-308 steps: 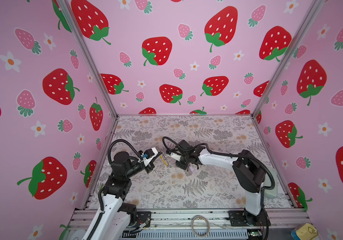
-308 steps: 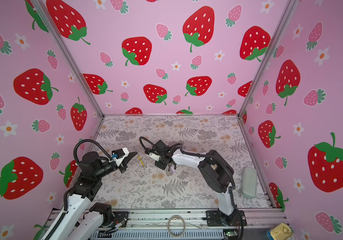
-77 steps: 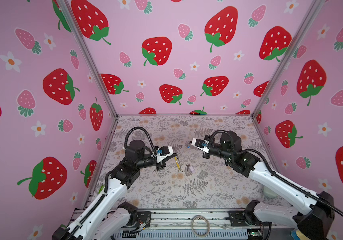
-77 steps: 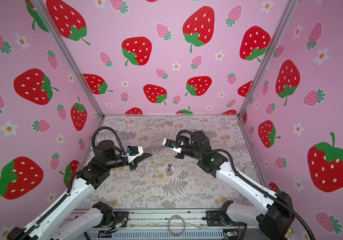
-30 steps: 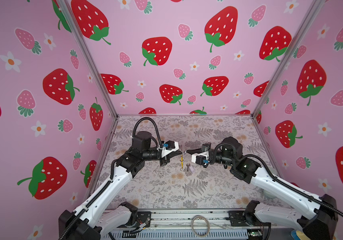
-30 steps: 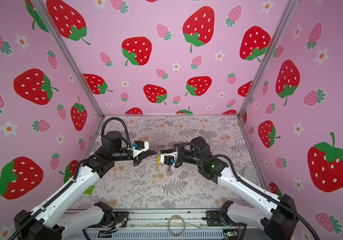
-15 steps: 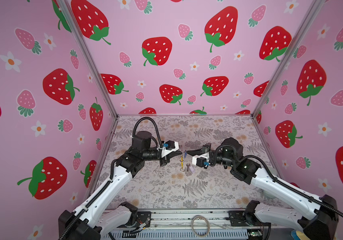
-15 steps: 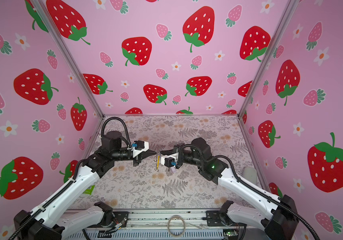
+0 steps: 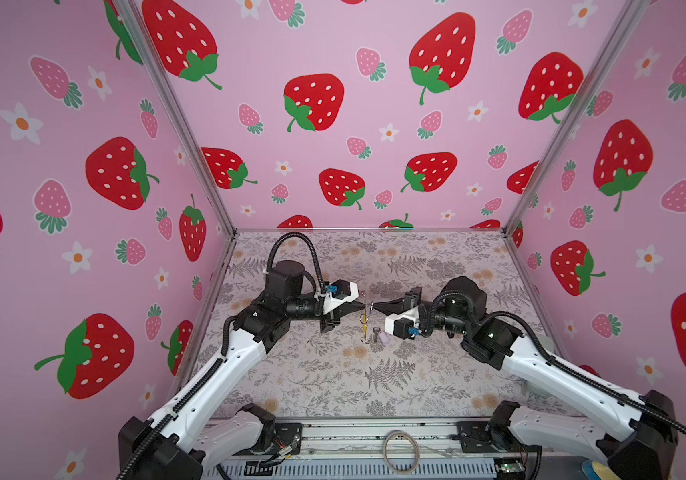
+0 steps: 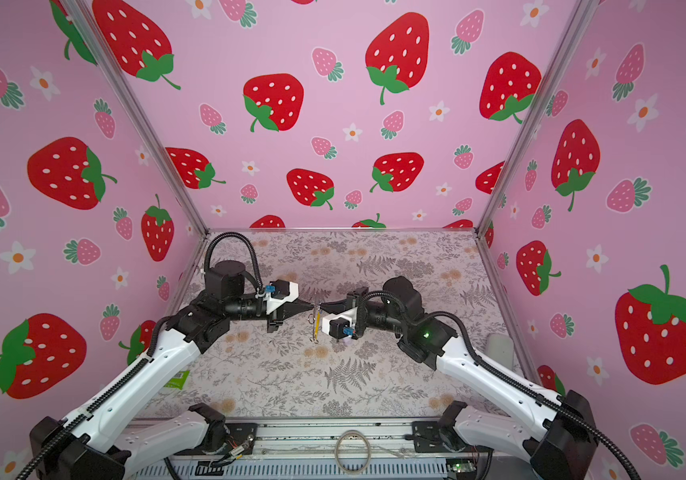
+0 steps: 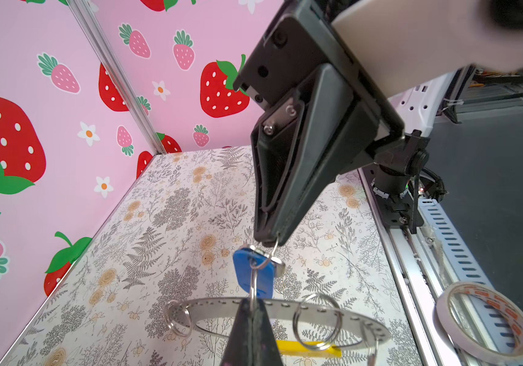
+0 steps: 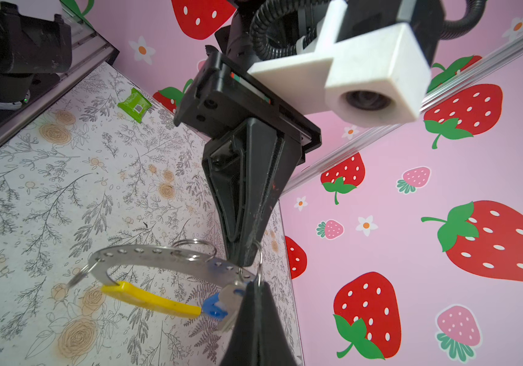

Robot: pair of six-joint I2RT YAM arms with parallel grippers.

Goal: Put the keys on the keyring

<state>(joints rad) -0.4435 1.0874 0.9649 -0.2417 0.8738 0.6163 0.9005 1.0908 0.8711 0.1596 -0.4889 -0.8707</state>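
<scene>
Top views: one stereo head, high above front rail (image 9: 333,436), facing down and toward back wall (image 9: 354,41). Far off; both show whole table (image 9: 333,386) and both arms, almost same picture.

Left wrist view: behind left gripper (image 11: 253,301), looks along it, very near; right gripper (image 11: 268,240) points at lens.

Right wrist view: mirror case, very near; left gripper opposite, left wrist camera (image 12: 377,73) visible.

Shared by all four: meeting tips, keyring (image 11: 285,309). Wrist views share also key (image 11: 254,272).

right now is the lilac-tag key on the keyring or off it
Off: the lilac-tag key lies on the table, apart from the keyring, which hangs in the air.
</scene>
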